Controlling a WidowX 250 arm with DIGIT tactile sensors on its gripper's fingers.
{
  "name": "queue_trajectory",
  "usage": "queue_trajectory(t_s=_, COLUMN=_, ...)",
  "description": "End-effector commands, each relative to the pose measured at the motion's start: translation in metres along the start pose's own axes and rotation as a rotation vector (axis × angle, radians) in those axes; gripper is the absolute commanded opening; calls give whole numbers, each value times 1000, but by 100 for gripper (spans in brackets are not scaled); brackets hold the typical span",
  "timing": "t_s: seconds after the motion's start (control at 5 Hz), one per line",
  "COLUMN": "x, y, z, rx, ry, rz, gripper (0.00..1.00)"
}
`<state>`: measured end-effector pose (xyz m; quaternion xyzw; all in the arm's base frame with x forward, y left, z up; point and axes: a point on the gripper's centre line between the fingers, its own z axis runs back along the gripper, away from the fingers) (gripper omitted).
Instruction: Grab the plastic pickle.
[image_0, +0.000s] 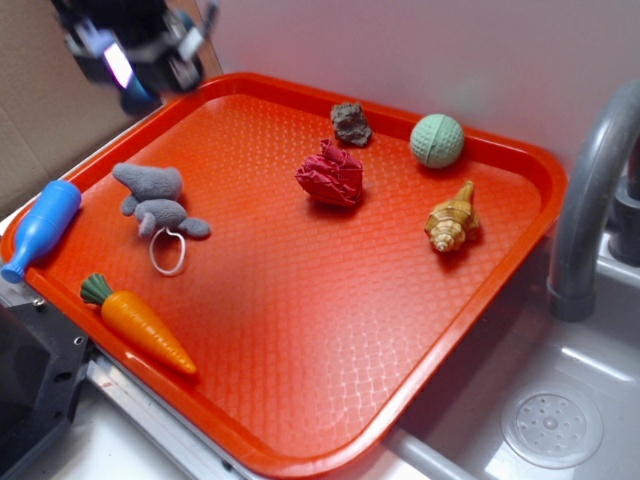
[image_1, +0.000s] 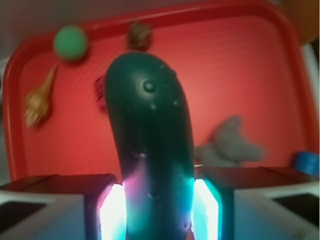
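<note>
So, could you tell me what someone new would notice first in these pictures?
In the wrist view, the dark green plastic pickle fills the middle, clamped between the glowing pads of the gripper. In the exterior view, the big red tray dominates, with a carrot at its near-left edge and a blue bottle on its left rim.

One orange tray (image_0: 520, 170) carries one carrot (image_0: 140, 322), one grey plush toy (image_0: 155, 200), one crumpled red cloth (image_0: 331, 175), one dark rock (image_0: 350, 123), one green ball (image_0: 437, 140) and one shell (image_0: 452, 220). One blue bottle (image_0: 40, 228) lies on its left edge. One pickle (image_1: 150, 150) sits in the one gripper (image_1: 157, 210).
</note>
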<state>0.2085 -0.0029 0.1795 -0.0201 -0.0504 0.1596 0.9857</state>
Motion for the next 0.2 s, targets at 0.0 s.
queue_trajectory(t_s=0.0, x=2, y=26, z=22, rx=-48, ry=17, rz=6, gripper=0)
